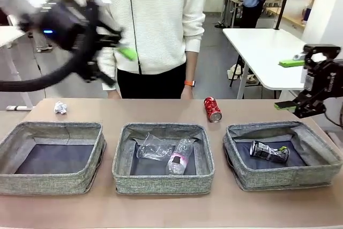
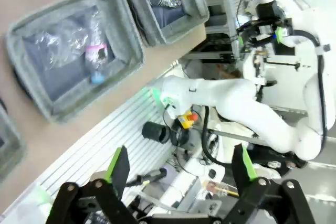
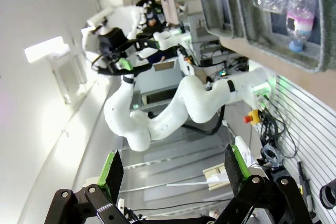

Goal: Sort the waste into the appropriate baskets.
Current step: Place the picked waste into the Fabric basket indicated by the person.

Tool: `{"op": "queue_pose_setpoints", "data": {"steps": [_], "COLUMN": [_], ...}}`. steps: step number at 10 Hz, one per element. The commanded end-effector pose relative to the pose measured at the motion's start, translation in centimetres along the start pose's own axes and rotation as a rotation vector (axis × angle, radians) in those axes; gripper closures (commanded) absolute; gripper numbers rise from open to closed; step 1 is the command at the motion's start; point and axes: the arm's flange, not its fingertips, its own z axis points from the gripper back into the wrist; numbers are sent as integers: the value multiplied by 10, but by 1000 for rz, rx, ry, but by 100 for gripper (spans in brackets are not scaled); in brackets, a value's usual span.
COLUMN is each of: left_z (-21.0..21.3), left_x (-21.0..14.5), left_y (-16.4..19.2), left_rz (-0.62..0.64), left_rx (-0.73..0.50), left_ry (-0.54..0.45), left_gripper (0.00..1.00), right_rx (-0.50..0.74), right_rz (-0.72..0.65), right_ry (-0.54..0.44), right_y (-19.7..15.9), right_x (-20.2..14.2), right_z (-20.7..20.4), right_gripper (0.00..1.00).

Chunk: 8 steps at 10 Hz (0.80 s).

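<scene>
two pieces of the waste are not yet sorted. the red can [image 1: 213, 109] seems to lie on its side on the surface [image 1: 161, 215], behind the gap between the middle basket [image 1: 161, 182] and the right basket [image 1: 278, 178]. the paper ball [image 1: 60, 108] sits behind the left basket [image 1: 48, 183]. the clear cup [image 1: 153, 148] and the plastic bottle [image 1: 179, 160] lie together in the middle basket, the crushed can [image 1: 269, 152] lies alone in the right basket, and the left basket holds nothing.

both arms hang high above the surface. the left tool [image 2: 180, 150] is released with nothing between its fingers, and the right tool [image 3: 172, 153] is released and empty too. a person [image 1: 155, 25] stands at the far side.

we judge that we are between two picks. the next move, we think, is to lower the right tool over the red can with the jaws across its round body, so it does not roll away, then carry it to the right basket beside the other can. the paper ball would suit the left basket.
</scene>
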Motion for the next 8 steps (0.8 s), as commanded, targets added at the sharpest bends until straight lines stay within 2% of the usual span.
{"op": "queue_pose_setpoints", "data": {"steps": [1,3,4,5,6,7,8], "left_z": [38,73,81,78,70,101,101], "left_x": [-25,-74,-100,-114,-110,-94,-94], "left_y": [65,123,144,156,156,156,156], "left_rz": [125,209,211,271,309,279,279], "left_rx": [-91,-254,-323,-357,-335,-292,-292], "left_ry": [-91,-259,-312,-321,-248,-290,-290], "left_gripper": [0,0,0,0,0,0,0], "right_rx": [16,16,16,16,16,16,16], "right_rz": [16,16,16,16,16,16,16], "right_ry": [2,2,2,2,2,2,2], "right_y": [3,3,3,3,3,3,3], "right_x": [0,0,0,0,0,0,0], "right_z": [-1,-1,-1,-1,-1,-1,-1], "right_gripper": [0,0,0,0,0,0,0]}}
